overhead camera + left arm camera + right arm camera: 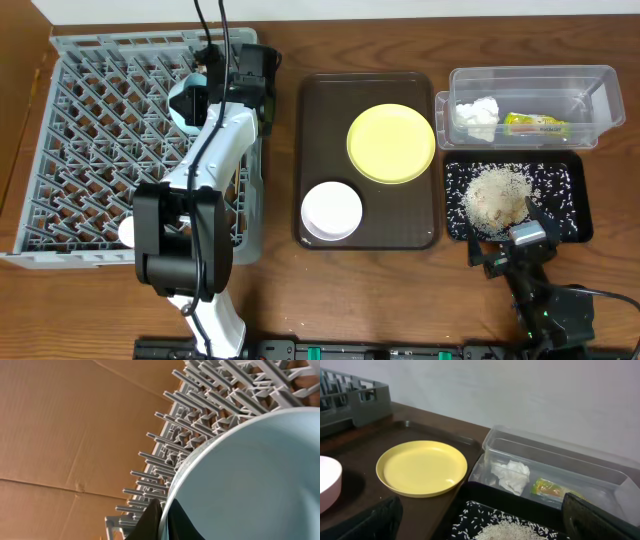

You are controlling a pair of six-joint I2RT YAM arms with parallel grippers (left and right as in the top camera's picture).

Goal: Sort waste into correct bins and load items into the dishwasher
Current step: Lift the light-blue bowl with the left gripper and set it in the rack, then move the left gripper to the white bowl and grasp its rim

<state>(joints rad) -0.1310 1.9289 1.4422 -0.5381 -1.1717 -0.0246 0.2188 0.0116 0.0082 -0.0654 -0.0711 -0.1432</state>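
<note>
- The table [280, 300] is dark brown wood. The right wrist view shows a plain white wall [520, 390] behind it, and the left wrist view shows tan cardboard [60, 435] beyond the rack.
- One grey dish rack [100, 150] fills the left of the table. One dark brown serving tray [330, 130] sits in the middle. The two bins are on the right, the clear tub [530, 75] behind the black tray [572, 195].
- My left tool [207, 85] is clamped tight on the rim of the light blue bowl [188, 100], over the rack's far right part. I cannot tell whether the bowl touches the pegs.
- Only the left wrist view shows that grip: a dark finger [150, 520] pinches the rim, the bowl's inside fills the frame, and pegs stand behind it.
- My right tool [505, 238] has its jaws spread wide with nothing between them, at the near edge of the black tray.
- Only the overhead view shows both arms and the whole layout.
- Dishes: two bowls, one yellow plate [391, 143] and a white dish in the rack's near part. The plate and the white-pink bowl [332, 211] are on the brown tray, apart from each other.
- Waste: one crumpled tissue [478, 113] and one snack wrapper [535, 124] lie in the clear tub. One heap of rice scraps [497, 195] lies in the black tray, with loose grains scattered around it.
</note>
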